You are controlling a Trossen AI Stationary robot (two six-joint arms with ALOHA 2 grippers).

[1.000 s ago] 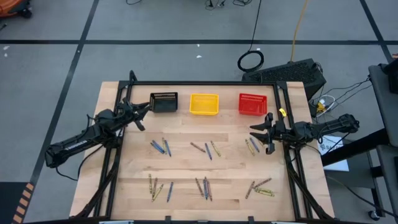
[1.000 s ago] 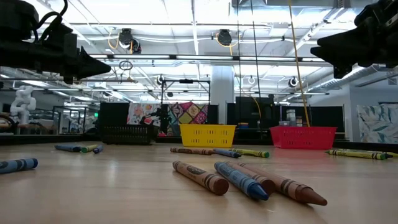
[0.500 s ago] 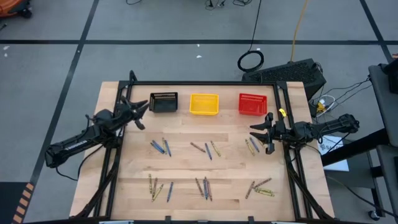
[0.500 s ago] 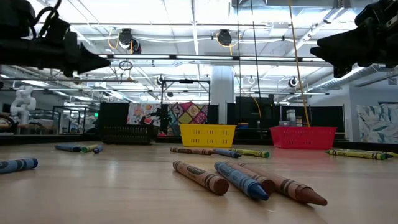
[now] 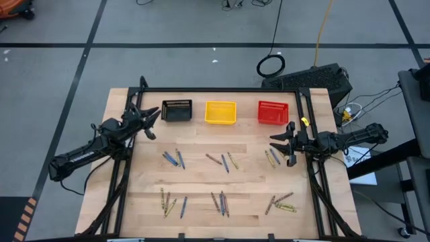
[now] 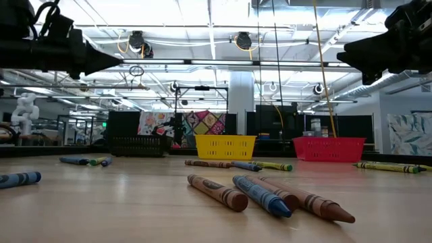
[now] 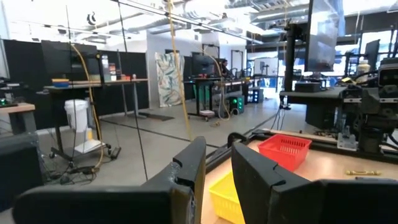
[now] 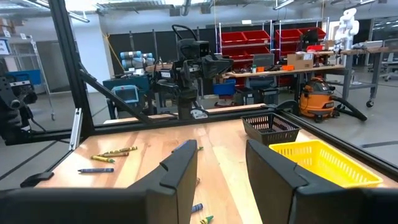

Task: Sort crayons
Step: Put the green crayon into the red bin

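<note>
Slightly higher than a second ago, the left gripper (image 5: 151, 122) still hangs near the black bin (image 5: 177, 110) at the table's (image 5: 201, 181) back-left; the right gripper (image 5: 282, 143) has held its place. Both sets of jaws stand parted — nothing held. Yellow bin (image 5: 220, 111) and red bin (image 5: 273, 112) line the back edge. Crayons (image 5: 222, 202) lie in six loose clusters across the wood, none in a bin.
</note>
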